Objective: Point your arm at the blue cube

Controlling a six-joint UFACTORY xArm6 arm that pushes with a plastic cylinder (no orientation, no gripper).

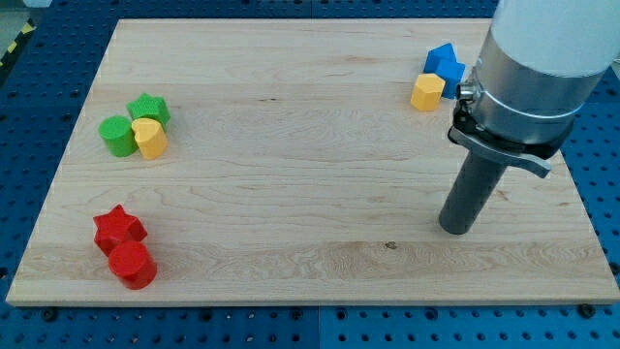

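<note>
A blue block sits near the view's top right, just left of the arm. A yellow hexagonal block touches it on its lower left. My tip rests on the board in the lower right, well below both blocks and apart from them. The rod rises from the tip into the large grey arm body.
At the view's left, a green star block, a green cylinder and a yellow block cluster together. At lower left, a red star block touches a red cylinder. The wooden board lies on a blue perforated table.
</note>
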